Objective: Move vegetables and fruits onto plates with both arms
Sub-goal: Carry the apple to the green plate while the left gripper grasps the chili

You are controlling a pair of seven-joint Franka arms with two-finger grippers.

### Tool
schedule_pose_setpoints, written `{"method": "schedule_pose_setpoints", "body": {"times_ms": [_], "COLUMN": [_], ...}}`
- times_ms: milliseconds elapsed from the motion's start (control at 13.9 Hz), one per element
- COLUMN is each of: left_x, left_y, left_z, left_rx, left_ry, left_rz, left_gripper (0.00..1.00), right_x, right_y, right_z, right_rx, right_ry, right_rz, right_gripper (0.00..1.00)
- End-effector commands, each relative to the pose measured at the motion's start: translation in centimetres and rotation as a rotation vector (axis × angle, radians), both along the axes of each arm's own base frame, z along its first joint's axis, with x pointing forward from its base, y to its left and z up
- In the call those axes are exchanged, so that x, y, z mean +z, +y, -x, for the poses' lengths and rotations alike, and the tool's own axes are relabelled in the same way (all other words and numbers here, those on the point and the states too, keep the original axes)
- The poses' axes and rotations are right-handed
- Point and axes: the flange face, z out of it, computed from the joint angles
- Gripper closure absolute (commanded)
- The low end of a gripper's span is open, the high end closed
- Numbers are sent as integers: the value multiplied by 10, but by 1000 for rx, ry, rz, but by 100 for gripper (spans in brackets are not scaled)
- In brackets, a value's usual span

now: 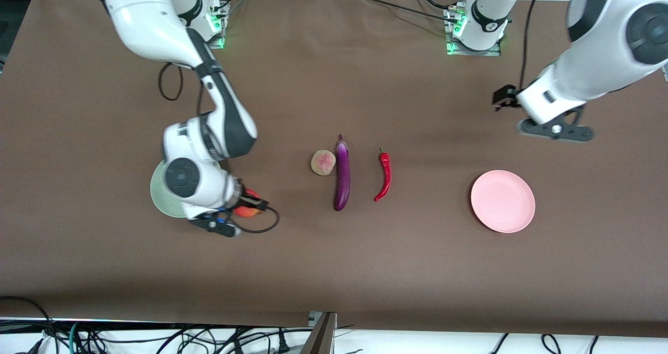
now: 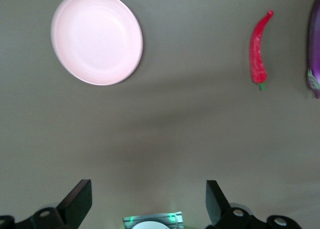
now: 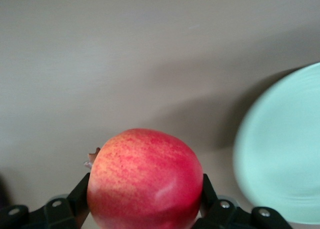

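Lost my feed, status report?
Right pincer shut on red fruit, beside green plate. Left pincer open, moving. Nothing in the way.

the round pale green plate [image 1: 158, 193] is mostly hidden under the white right arm, and the right wrist view cuts its rim. the long glossy purple eggplant [image 2: 315, 54] is cropped in the left wrist view.
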Motion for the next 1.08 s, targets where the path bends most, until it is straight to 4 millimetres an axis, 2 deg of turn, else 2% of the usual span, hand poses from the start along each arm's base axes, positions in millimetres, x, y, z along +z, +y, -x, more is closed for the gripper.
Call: {"method": "schedule_pose_setpoints", "body": {"times_ms": [0, 72, 216, 359, 431, 503, 575, 647, 790, 862, 1006], "left_x": [-82, -108, -157, -196, -215, -235, -252, -263, -274, -284, -314], "left_y": [-27, -38, -63, -98, -117, -135, -154, -173, -197, -199, -210], "left_z": [-24, -35, -49, -50, -47, -43, -37, -30, -19, -18, -10], "left_rx": [11, 7, 16, 48, 74, 97, 119, 152, 197, 196, 182], "left_ry": [131, 106, 64, 32, 24, 18, 7, -4, -32, -43, -80], "left_rz": [44, 67, 87, 87, 80, 70, 62, 54, 43, 37, 50], "left_gripper": [0, 0, 0, 0, 0, 0, 0, 0, 0, 0, 0], "right_x": [-1, -11, -34, -58, -65, -63, -56, -41, -3, 16, 35], "right_y": [-65, -92, -138, -177, -180, -179, -176, -167, -140, -121, -85], "right_z": [26, 30, 36, 41, 44, 42, 39, 36, 23, 17, 13], "right_rx": [112, 148, 186, 164, 147, 146, 137, 126, 35, -3, -80], "right_ry": [45, 47, 40, 17, 1, -6, -14, -8, 29, 41, 44], "right_rz": [26, 34, 47, 52, 38, 27, 15, -10, -64, -65, -55], "right_gripper": [71, 70, 59, 36, 27, 9, 1, 1, 1, 1, 1]}}
